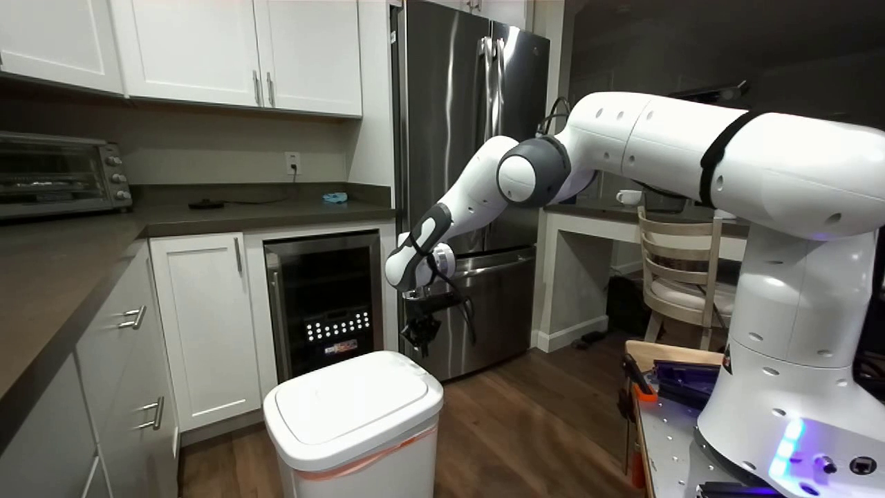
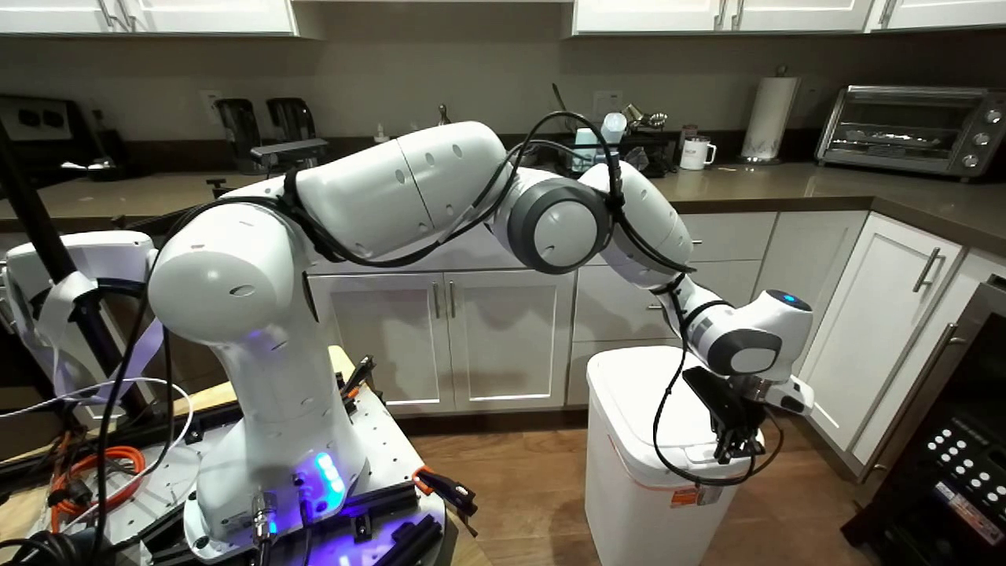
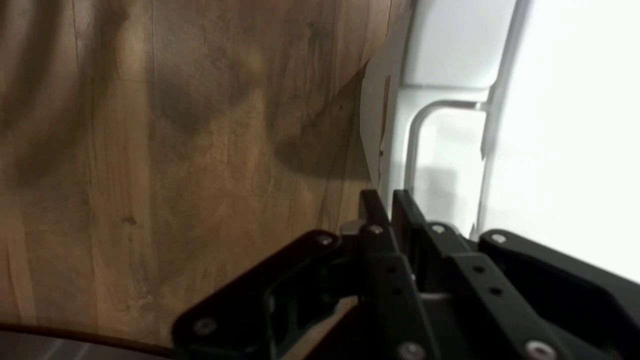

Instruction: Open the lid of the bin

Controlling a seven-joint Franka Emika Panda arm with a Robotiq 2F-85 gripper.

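Note:
The white bin (image 1: 377, 470) stands on the floor, and its front side shows in an exterior view (image 2: 640, 503). Its white lid (image 1: 349, 398) lies flat and closed on top. In the wrist view the lid (image 3: 565, 115) fills the right side, beside a small recessed panel (image 3: 450, 155) at the bin's edge. My gripper (image 1: 423, 349) points down over that edge and looks apart from the bin. In the wrist view the fingertips (image 3: 385, 194) have a narrow gap with nothing between them. In an exterior view the gripper (image 2: 731, 456) covers part of the bin's edge.
White cabinets (image 1: 205, 325) and a wine cooler (image 1: 325, 304) stand behind the bin. The steel fridge (image 1: 442, 124) is behind the arm. A cable loop (image 2: 664, 440) hangs from the wrist beside the bin. Wood floor (image 3: 175, 175) lies beside the bin.

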